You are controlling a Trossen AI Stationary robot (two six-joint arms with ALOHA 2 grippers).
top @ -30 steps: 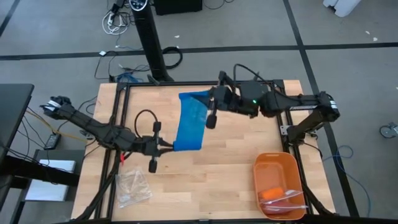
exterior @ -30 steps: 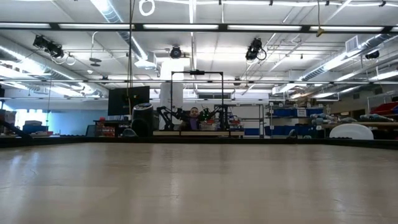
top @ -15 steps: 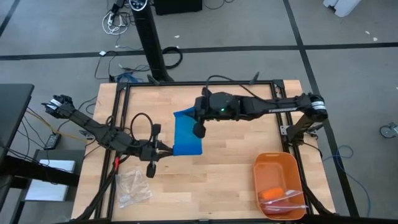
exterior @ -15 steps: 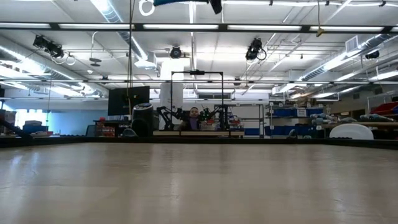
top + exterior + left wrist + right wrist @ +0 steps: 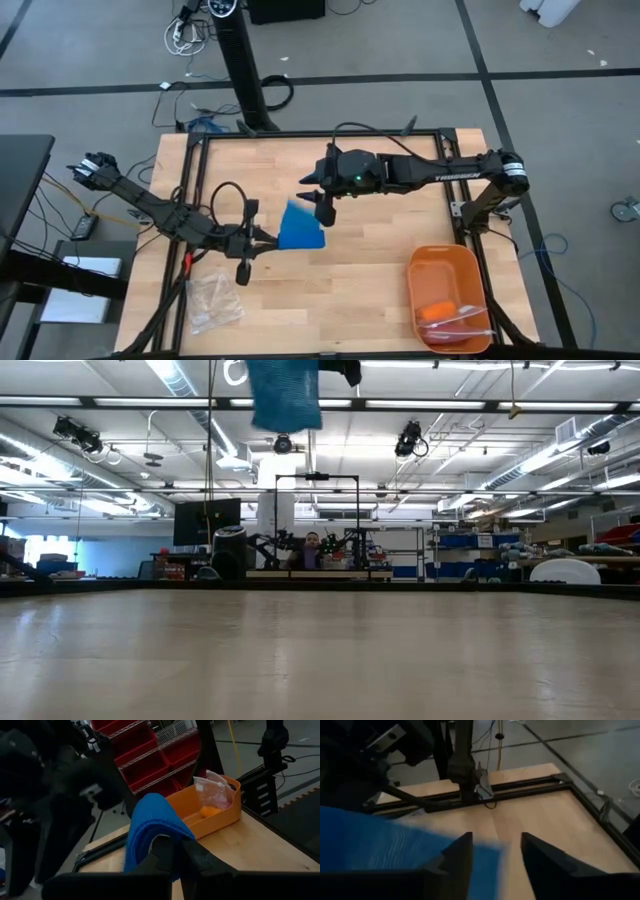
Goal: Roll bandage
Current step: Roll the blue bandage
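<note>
The bright blue bandage (image 5: pixel 302 230) hangs in the air over the middle of the table. It shows at the top of the low view (image 5: pixel 285 395), well above the tabletop. My left gripper (image 5: pixel 268 240) is shut on its left end. My right gripper (image 5: pixel 322 208) hovers just beyond the bandage's far end with its fingers open. In the right wrist view the blue strip (image 5: pixel 375 840) is blurred beside and below the open fingers (image 5: pixel 457 857), so whether they still touch it cannot be told. My left gripper pinches the bandage's left end (image 5: pixel 161 832) between its two fingers. The fingers come in about level from the table's left. From the hold the strip arches up and over in a folded hump (image 5: pixel 150 812), clear of the table.
An orange tray (image 5: pixel 447 262) at the near right holds a small orange thing and clear plastic. A clear crinkly bag (image 5: pixel 213 300) lies at the near left. A black frame rail (image 5: pixel 320 135) borders the wooden tabletop.
My right gripper has carried the bandage's far end toward the near-left, closer to my left gripper, then has opened and let go. The strip, first stretched long between the grippers, has shortened and folded over; its freed far end drops while the left end stays held.
</note>
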